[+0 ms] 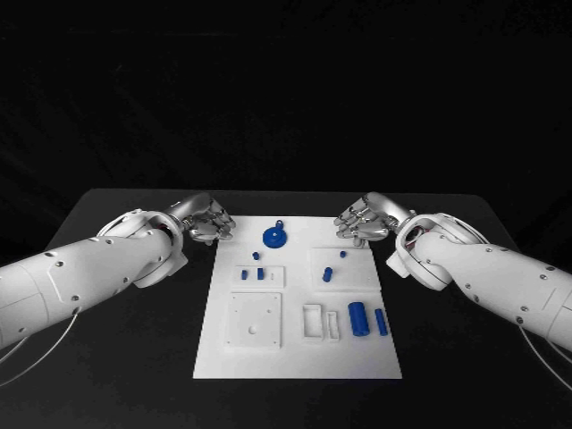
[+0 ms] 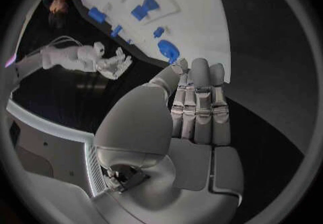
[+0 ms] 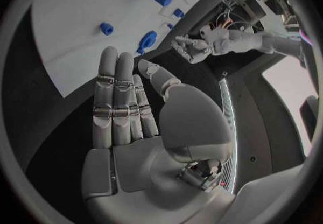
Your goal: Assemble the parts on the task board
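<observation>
We see the task board (image 1: 302, 357) flat in the middle of the black table (image 1: 131, 375), long side running away from the robot. Left hand (image 1: 204, 219) sits off the board's far left corner, over bare table, fingers straight, close together and holding nothing; left wrist view confirms it (image 2: 195, 111), palm empty. Right hand (image 1: 365, 217) mirrors it off the far right corner, also empty, fingers extended side by side with the thumb out (image 3: 128, 105). Neither hand touches the board or a part. Parts on the board: a round blue disc with a small tab (image 1: 274, 237) at the far edge, nearest the left hand; small blue pegs (image 1: 256, 272) standing in the left middle block; two more small blue pegs (image 1: 327, 271) in the right middle block; a thick blue cylinder (image 1: 358, 317) and a thinner blue pin (image 1: 380, 322) lying side by side at the near right. A white square plate (image 1: 256, 320) sits near left, white slotted holders (image 1: 321, 322) just right of it. We can't tell whether the pegs are fully seated.
</observation>
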